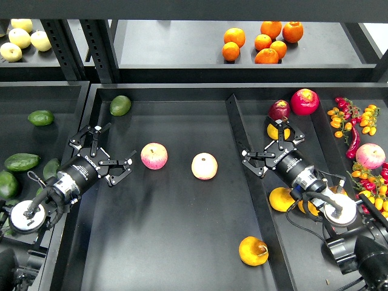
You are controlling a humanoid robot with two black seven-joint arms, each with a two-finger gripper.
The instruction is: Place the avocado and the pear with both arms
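Lower centre of frame: pear (253,251), yellow-orange with a dark stem dimple, lying free on the black table (182,242), just left of the raised divider (254,182). Judged firm, moderately heavy, smooth-skinned and liable to roll; best gripped across the widest girth, with light pressure to avoid bruising.

Mid-left: left pincer (104,154) spread wide, fingers released, holding nothing, hovering at the rail between the left bin and the centre compartment. Mid-right: right pincer (274,145) also splayed and released, poised over the divider, with a yellow fruit (276,131) partly hidden just behind its tip; no grasp evident.

Centre: two pink-yellow apples (154,156) (204,166), well apart from the pear, the left one near the left pincer.

Upper left of the centre compartment: avocado (120,105), dark green, glossy, elongated, resting in the corner against the wall. Judged slippery and slightly yielding; hold across the short axis, since corner walls limit finger room.

Surface: matte black, flat, no cushioning; round fruit may roll on release.

Far: shelf with oranges (264,42) upper right and pale fruits (21,39) upper left.
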